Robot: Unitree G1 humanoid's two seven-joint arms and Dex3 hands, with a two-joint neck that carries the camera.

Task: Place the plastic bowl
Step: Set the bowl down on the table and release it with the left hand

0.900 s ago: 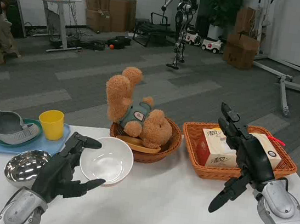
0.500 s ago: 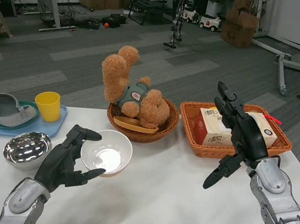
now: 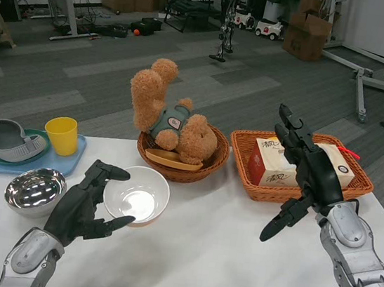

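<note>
**Plastic bowl at the left robot hand: carrying stage**

Head view. The white plastic bowl (image 3: 136,196) is held tilted above the white surface (image 3: 204,265), near its middle-left, just in front of the round wicker basket (image 3: 181,162) that carries the teddy bear (image 3: 168,126). The left robot hand (image 3: 85,204) is curved around the bowl's left rim, one finger above the rim and one below and in front of it. Those fingers hold the bowl by the rim. The right robot hand (image 3: 308,176) is raised over the surface in front of the rectangular wicker basket (image 3: 300,168), fingers spread, holding nothing.

Step in hand, as a judgement: the bowl is still held above the surface, so the placing appears not yet complete.

Next move calls for: keeping the left fingers on the rim and carrying the bowl to where it is to be set down. The steel bowl (image 3: 34,191) lies just beside the left arm; the carrying path should avoid it.
</note>
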